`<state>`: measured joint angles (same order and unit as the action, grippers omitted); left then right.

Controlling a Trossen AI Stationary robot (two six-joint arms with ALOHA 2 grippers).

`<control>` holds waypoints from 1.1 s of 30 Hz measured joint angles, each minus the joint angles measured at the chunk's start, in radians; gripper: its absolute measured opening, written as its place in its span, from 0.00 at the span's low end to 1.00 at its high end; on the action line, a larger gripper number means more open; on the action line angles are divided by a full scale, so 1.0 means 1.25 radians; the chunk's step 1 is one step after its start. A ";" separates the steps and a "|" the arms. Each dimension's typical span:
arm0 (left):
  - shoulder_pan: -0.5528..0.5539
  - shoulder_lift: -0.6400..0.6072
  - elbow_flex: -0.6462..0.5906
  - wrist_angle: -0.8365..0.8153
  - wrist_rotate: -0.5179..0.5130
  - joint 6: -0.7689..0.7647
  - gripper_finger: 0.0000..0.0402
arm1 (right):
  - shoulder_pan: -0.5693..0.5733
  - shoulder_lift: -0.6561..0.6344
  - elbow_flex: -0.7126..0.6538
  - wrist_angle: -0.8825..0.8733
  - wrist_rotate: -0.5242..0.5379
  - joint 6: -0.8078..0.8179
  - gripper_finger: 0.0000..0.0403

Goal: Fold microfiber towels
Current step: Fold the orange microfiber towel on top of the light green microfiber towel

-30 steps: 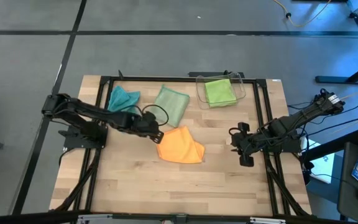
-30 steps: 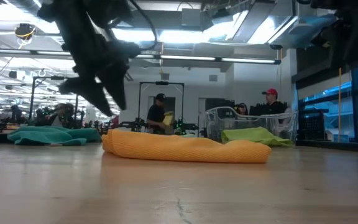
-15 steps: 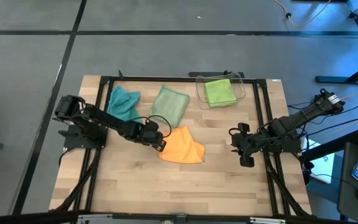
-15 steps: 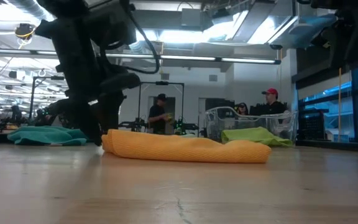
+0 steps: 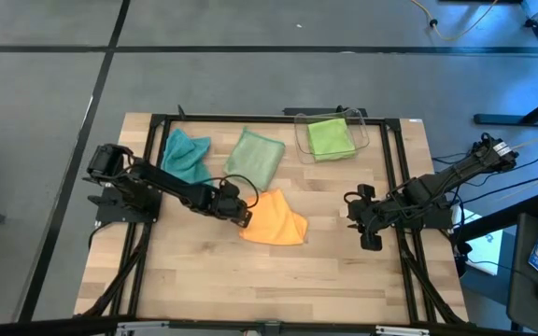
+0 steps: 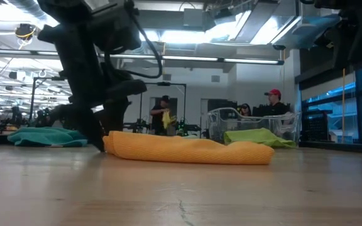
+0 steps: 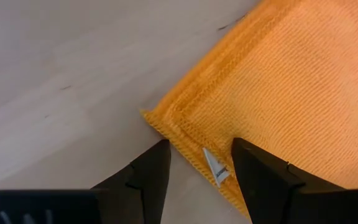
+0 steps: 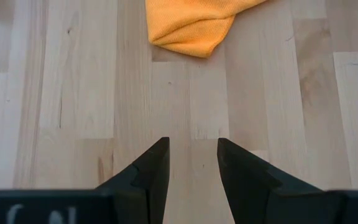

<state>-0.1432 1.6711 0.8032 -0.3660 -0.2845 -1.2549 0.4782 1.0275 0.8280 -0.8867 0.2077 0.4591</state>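
Note:
The orange towel (image 5: 274, 222) lies crumpled and partly folded at the table's middle; it also shows in the low view (image 6: 187, 149). My left gripper (image 5: 242, 213) is open and low at the towel's left corner (image 7: 157, 118). Its fingers stand astride the hem with the white tag (image 7: 215, 167). The teal towel (image 5: 185, 152) and the sage towel (image 5: 258, 157) lie at the far side. The lime green towel (image 5: 329, 137) lies in the clear bin (image 5: 364, 131). My right gripper (image 5: 367, 231) is open and empty above bare wood at the right. My left gripper comes down slanting from the table's left at the orange towel's hem (image 7: 194, 155), just beside its left corner. One finger (image 7: 253, 171) is over the cloth, the other (image 7: 151, 171) over bare wood. I cannot tell whether either touches the towel, which lies flat on the table.
Black frame rails (image 5: 250, 119) run along the table's far edge and sides. Bare wood (image 5: 269, 280) spreads along the near side. People and equipment show in the room beyond (image 6: 272, 103).
My left gripper has come down to the table and a little toward the near edge, ending at the orange towel's left corner. The towel has not moved.

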 joint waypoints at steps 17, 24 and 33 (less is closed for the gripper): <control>0.008 -0.001 -0.001 0.048 -0.008 0.042 0.43 | 0.000 0.000 0.000 0.000 0.000 -0.018 0.34; 0.018 -0.022 -0.003 0.038 0.007 0.079 0.43 | 0.000 0.000 0.000 0.000 0.000 -0.018 0.34; 0.045 -0.027 -0.007 0.048 0.061 0.100 0.43 | 0.000 0.000 0.000 0.000 0.000 -0.014 0.34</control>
<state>-0.0869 1.6371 0.7943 -0.3055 -0.2088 -1.1300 0.4780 1.0275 0.8280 -0.8871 0.2073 0.4416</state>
